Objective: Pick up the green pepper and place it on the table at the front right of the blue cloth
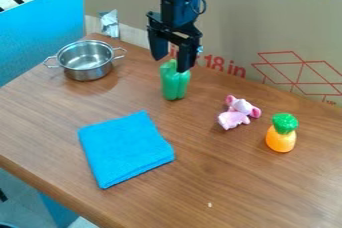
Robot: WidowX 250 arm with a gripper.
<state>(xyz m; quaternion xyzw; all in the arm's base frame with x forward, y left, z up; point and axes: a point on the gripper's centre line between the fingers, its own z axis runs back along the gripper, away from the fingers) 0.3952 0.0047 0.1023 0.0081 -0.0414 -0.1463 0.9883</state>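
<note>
Upright on the table (247,187), just below the gripper (171,65) with its fingers wide apart: green pepper (175,83). Better to centre carefully, lower straight, then squeeze gently, because of smooth sides. Farther out: pot (87,69), blue cloth (125,148), pink toy (233,119), and last, pineapple (280,139).

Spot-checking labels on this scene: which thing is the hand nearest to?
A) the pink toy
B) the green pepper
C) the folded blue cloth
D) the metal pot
B: the hand hangs with its fingers apart right at the top of the green pepper, while the metal pot, folded blue cloth and pink toy all lie farther off.
</note>
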